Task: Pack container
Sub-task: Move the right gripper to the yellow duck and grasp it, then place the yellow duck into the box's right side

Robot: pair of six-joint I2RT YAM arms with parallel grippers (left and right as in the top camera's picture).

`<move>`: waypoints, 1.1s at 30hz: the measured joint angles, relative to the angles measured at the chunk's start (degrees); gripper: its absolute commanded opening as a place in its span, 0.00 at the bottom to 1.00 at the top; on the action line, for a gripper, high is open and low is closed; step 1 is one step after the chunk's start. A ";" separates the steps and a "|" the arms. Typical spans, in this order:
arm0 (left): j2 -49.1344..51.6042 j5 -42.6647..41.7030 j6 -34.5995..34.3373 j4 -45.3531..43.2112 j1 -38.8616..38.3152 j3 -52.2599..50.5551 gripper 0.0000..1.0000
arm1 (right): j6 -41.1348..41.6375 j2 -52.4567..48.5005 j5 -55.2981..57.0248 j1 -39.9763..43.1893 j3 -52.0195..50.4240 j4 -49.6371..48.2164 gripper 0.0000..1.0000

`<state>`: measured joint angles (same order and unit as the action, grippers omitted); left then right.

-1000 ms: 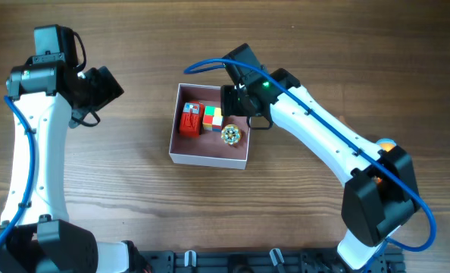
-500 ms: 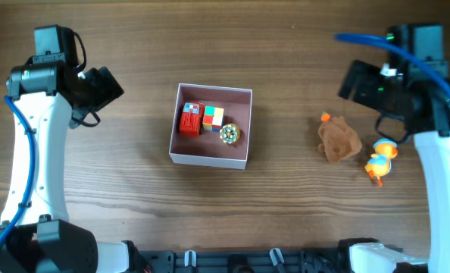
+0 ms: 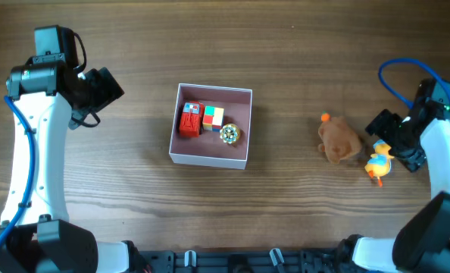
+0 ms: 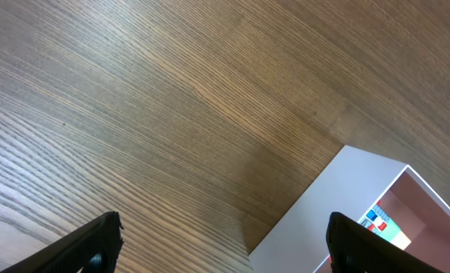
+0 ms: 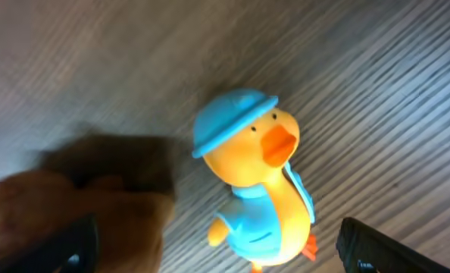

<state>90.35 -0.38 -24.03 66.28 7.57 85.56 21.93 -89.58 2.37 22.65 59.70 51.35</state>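
wooden table [image 3: 134, 45] | container [image 3: 207, 159] centre | brown plush toy [image 3: 339, 142] right | duck [image 3: 379, 161] just beside it

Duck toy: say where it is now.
Overhead, the duck toy lies on the right of the table, just right of the brown plush, with the right end effector open above it.

A wooden worktop [image 3: 134, 189] with a straight grain. Near its right edge lies a yellow duck [image 3: 379, 161] with a blue hat, a blue vest and an orange beak. Just beside it, on the side toward the middle, lies a brown plush toy [image 3: 339, 141]. Near the middle, a red block toy [image 3: 190, 120], a coloured cube [image 3: 213, 117] and a speckled ball [image 3: 229, 135] sit close together.
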 measured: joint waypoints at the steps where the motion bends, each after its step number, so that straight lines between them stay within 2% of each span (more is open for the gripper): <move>1: 0.00 0.00 0.02 0.11 0.00 0.00 0.88 | -0.39 -2.10 -0.02 0.00 -0.68 -1.29 1.00; 4: 0.00 0.00 0.00 0.28 0.00 0.00 0.88 | -1.27 -7.37 -0.04 0.00 -1.51 -2.99 0.99; 5: 0.00 0.00 0.02 0.37 0.00 0.00 0.88 | -1.55 -9.81 -0.02 0.02 -1.55 -3.61 0.93; 6: 0.00 0.00 0.02 0.37 0.00 0.00 0.88 | -1.81 -11.06 -0.02 0.02 -1.60 -3.72 0.81; 8: 0.00 0.00 0.02 0.52 0.00 0.00 0.88 | -2.58 -12.00 0.11 0.07 -1.60 -3.67 0.39; 11: 0.00 0.00 0.04 0.63 0.00 0.00 0.87 | -2.49 -12.00 0.94 0.39 -1.60 -3.39 0.06; 17: 0.00 0.00 0.28 0.74 0.00 0.00 0.87 | -2.51 -11.15 -0.39 0.37 1.66 3.61 0.04; 21: 0.02 0.00 0.42 0.81 0.00 0.00 0.87 | -2.54 -2.54 -2.60 -1.70 8.61 8.02 0.04; 22: 0.04 0.00 0.44 0.79 0.00 0.00 0.87 | -2.54 2.73 -3.74 -3.82 12.74 8.44 0.04; 24: 0.04 0.00 0.44 0.81 0.00 0.00 0.88 | -2.25 9.38 -4.31 -8.55 16.76 8.15 0.04; 28: 0.04 0.00 0.44 0.79 0.00 0.00 0.87 | 2.73 19.04 -6.21 -25.88 19.61 4.42 0.04; 31: 0.04 0.00 0.44 0.83 0.00 0.00 0.87 | 6.99 16.57 -6.67 -41.40 19.63 -1.03 0.05; 33: 0.04 0.00 0.44 0.83 0.00 0.00 0.87 | 8.79 11.54 -5.64 -49.70 19.63 -4.76 0.05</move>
<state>90.39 -0.38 -23.59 67.11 7.57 85.56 30.72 -78.04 -3.27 -27.05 79.33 46.59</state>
